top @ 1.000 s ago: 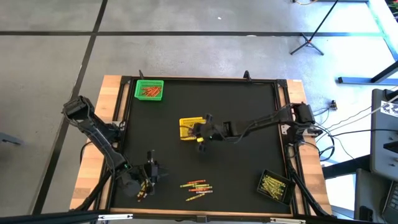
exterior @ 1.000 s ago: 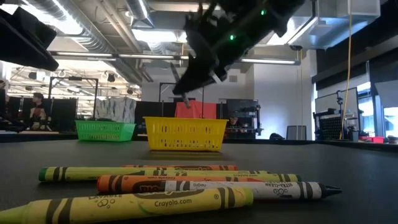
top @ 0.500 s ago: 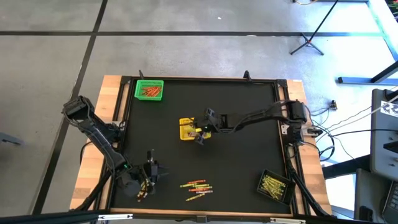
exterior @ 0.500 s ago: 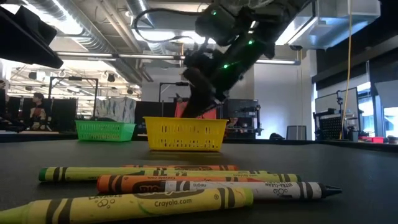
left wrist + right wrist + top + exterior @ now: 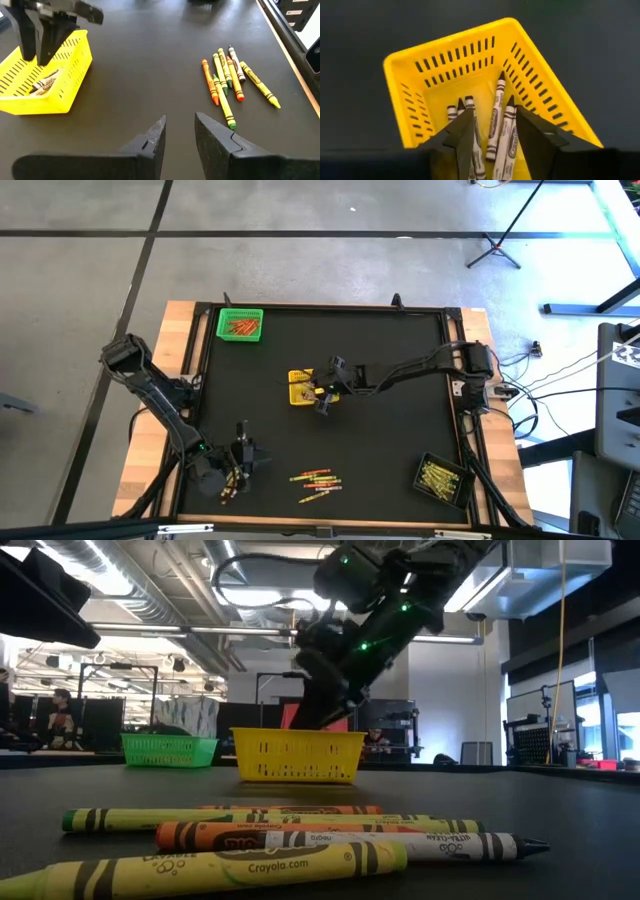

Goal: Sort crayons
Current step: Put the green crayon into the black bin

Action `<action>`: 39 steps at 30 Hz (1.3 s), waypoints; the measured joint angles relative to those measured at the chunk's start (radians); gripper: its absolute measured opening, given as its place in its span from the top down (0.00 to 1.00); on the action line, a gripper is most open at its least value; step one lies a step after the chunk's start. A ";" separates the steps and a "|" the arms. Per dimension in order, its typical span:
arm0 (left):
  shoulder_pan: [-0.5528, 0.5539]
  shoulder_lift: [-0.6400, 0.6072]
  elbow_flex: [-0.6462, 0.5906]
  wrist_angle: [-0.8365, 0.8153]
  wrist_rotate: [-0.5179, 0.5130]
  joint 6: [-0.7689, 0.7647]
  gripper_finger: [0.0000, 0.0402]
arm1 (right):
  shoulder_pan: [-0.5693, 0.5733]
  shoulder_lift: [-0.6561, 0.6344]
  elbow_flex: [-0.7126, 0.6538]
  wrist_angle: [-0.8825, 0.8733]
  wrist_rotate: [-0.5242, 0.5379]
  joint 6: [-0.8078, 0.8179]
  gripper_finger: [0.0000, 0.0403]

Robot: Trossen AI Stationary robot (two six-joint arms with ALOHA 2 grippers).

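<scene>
Across the black counter, framed in pale wood, the two dark arms take up the most room. The left arm lies folded along the near left edge, its gripper hanging low over bare counter with the fingers parted a little and nothing between them. The right arm reaches in from the right side to the middle, and its gripper hangs just above the yellow basket, fingers spread and empty; from above, the arm covers part of that basket's rim.

Three more containers stand well apart: the yellow one in the middle, a green basket at the far left corner and a black basket at the near right corner. From above, the green one shows an orange-red heap and the black one a yellowish heap, too small to tell stick from stick.

Inside the yellow basket lie several crayons in pale wrappers with dark tips; their lower ends are cut off behind the right gripper's fingers, so I cannot count them or tell their colour.

Near the front edge, loose crayons lie in a rough bundle on the counter, yellow, orange, green and red, some touching. From table height the nearest yellow one hides parts of those behind it.
</scene>
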 joint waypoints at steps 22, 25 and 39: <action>0.038 0.000 0.000 0.015 0.006 -0.004 0.78 | 0.479 -0.069 0.001 0.171 0.083 -0.055 0.62; 0.042 -0.002 0.004 0.018 0.093 -0.008 0.78 | 0.511 -0.031 0.001 0.230 0.128 -0.055 0.62; -0.032 -0.052 0.048 -0.190 0.731 -0.629 0.78 | 0.532 0.092 0.000 0.341 0.168 0.001 0.62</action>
